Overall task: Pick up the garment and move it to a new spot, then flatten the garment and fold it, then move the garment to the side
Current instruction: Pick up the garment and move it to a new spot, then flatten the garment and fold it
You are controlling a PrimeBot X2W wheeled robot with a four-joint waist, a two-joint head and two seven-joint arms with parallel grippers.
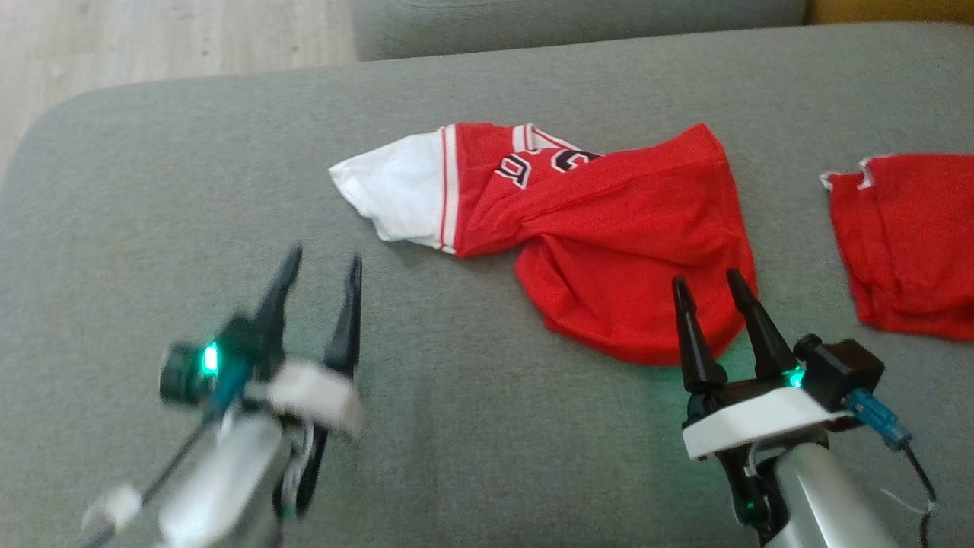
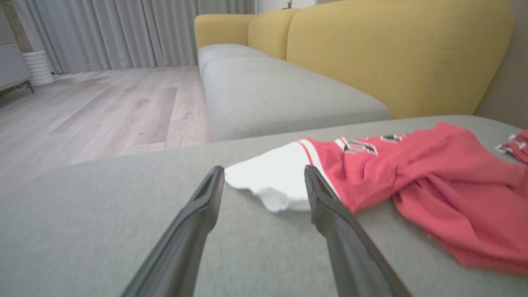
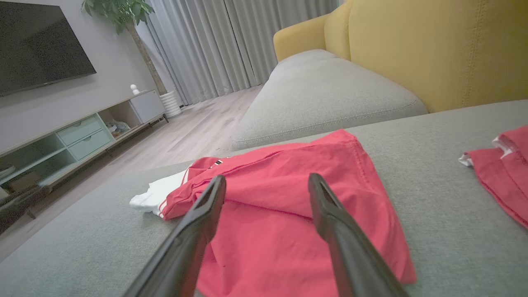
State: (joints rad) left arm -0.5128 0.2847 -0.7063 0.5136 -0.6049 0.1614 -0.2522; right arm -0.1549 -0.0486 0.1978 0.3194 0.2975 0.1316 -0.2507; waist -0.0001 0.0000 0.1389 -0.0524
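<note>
A red garment (image 1: 609,228) with a white sleeve and dark lettering lies crumpled on the grey cushion (image 1: 190,167). My left gripper (image 1: 323,262) is open, a short way below and left of the white sleeve, with nothing between its fingers. In the left wrist view the garment (image 2: 412,173) lies ahead and to the right of the left gripper (image 2: 264,173). My right gripper (image 1: 708,280) is open over the garment's near red edge, holding nothing. The right wrist view shows the garment (image 3: 288,189) spread under the right gripper (image 3: 268,179).
A second red cloth (image 1: 905,236) lies at the cushion's right edge. Beyond the cushion stand another grey seat (image 2: 268,90) and a yellow sofa back (image 2: 392,49). Wooden floor (image 2: 103,111) lies to the left, with a TV cabinet (image 3: 74,132) further off.
</note>
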